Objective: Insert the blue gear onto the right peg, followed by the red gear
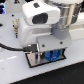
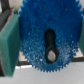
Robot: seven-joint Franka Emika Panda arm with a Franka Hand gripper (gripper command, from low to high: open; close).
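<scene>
The blue gear (image 2: 47, 22) fills the wrist view, a wide toothed disc with a dark centre hole (image 2: 50, 37). My gripper (image 2: 46, 44) is shut on the blue gear, with green pads (image 2: 9, 42) against its two sides. A dark pin tip, which seems to be the right peg (image 2: 50, 52), shows through the hole. In the exterior view the gripper (image 1: 48, 54) holds the blue gear (image 1: 51, 56) low over the grey, black-rimmed plate (image 1: 35, 62). The red gear is hidden or out of view.
The arm's white body (image 1: 42, 22) covers much of the exterior view. A black cable (image 1: 12, 46) runs over the white table (image 1: 15, 67) on the exterior view's left. Dark clutter stands at the back.
</scene>
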